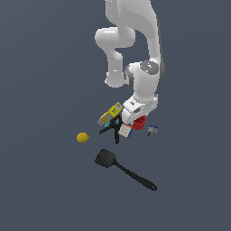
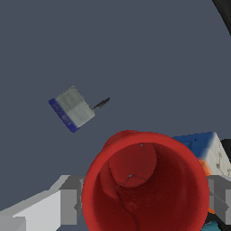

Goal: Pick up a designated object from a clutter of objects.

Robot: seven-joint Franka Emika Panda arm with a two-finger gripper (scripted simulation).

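The red cup (image 1: 141,121) stands in the clutter of objects, directly under my hand. In the wrist view the red cup (image 2: 144,189) fills the space between my two fingers (image 2: 70,205), and its rim touches the pad on each side. My gripper (image 1: 138,120) (image 2: 146,200) is shut on the cup, which is still low among the other items. The multicoloured cube (image 1: 125,131) (image 2: 203,145) sits right against the cup.
A yellow box (image 1: 112,112) and a black clamp (image 1: 112,128) lie on the exterior view's left of the cup. A small grey-blue piece (image 1: 152,130) (image 2: 72,108) lies to its right. Farther off are a lemon (image 1: 82,137) and a black spatula (image 1: 122,168).
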